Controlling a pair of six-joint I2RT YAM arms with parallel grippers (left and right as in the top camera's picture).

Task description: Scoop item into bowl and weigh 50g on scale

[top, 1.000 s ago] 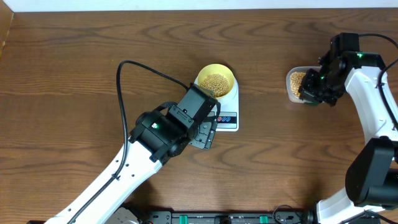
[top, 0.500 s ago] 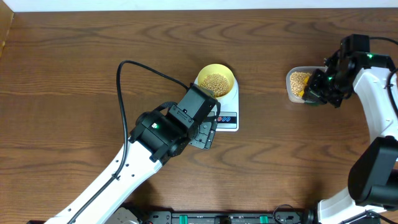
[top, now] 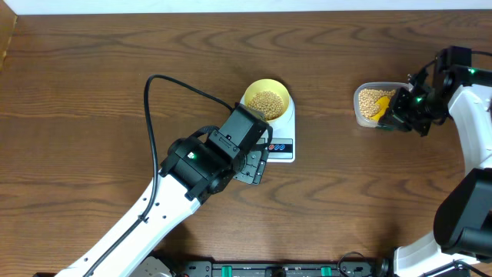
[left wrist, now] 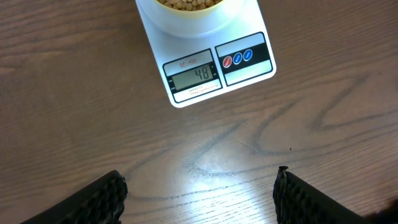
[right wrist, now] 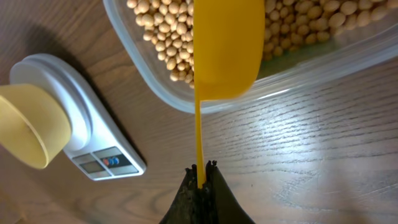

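The pale yellow-green bowl holds beans and stands on the white scale. In the left wrist view the scale displays 48 below the bowl. My left gripper is open and empty over bare table just in front of the scale. My right gripper is shut on the handle of the yellow scoop, whose cup hangs over the beans in the clear tub. In the overhead view the scoop is at the tub.
The left arm and its black cable lie left of the scale. The right arm runs along the right edge of the wooden table. The scale and bowl show at the left of the right wrist view.
My right gripper has moved right and pulled back, uncovering the tub, with the scoop cup now visible over the beans. The left arm, bowl and scale have not moved.
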